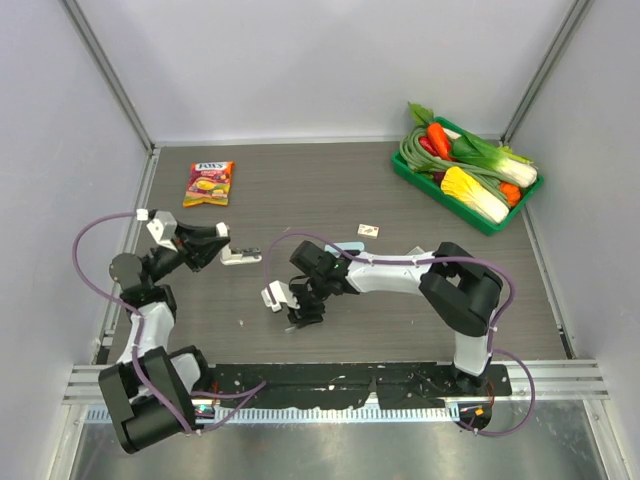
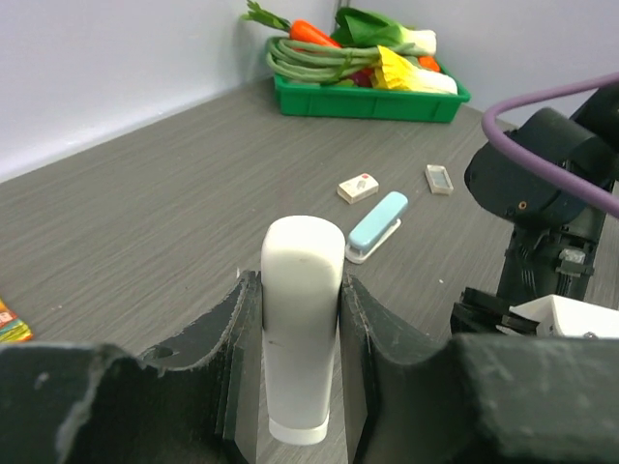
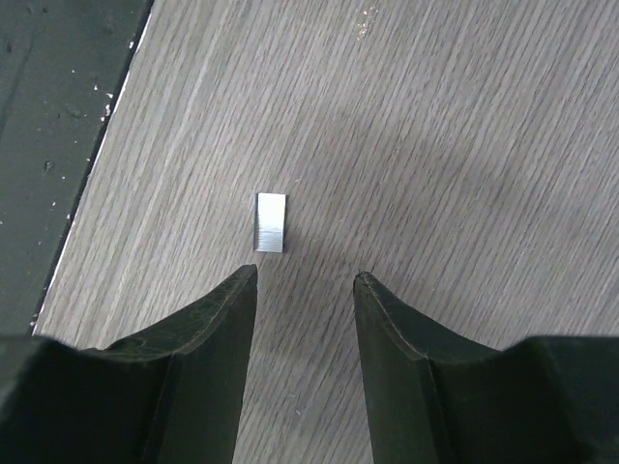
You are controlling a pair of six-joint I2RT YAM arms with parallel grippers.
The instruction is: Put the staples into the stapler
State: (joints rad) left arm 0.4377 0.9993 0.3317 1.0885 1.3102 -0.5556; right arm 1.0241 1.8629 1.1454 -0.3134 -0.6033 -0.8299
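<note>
My left gripper [image 1: 226, 247] is shut on a white stapler [image 2: 302, 309], held lengthwise between the jaws high above the table; it also shows in the top view [image 1: 241, 257]. The staples box [image 2: 358, 187], cream with a reddish mark, lies far ahead on the table; it also shows in the top view [image 1: 369, 230]. My right gripper [image 3: 305, 277] is open and empty, pointing down at the table. A small silver strip of staples [image 3: 271, 222] lies just beyond its left fingertip [image 3: 242, 290], untouched.
A light blue stapler [image 2: 375, 225] lies next to the staples box, with another small flat box [image 2: 439, 178] beyond it. A green tray [image 1: 440, 190] of toy vegetables stands at the back right. A snack packet [image 1: 208, 184] lies at the back left. A black mat [image 3: 48, 145] borders the near edge.
</note>
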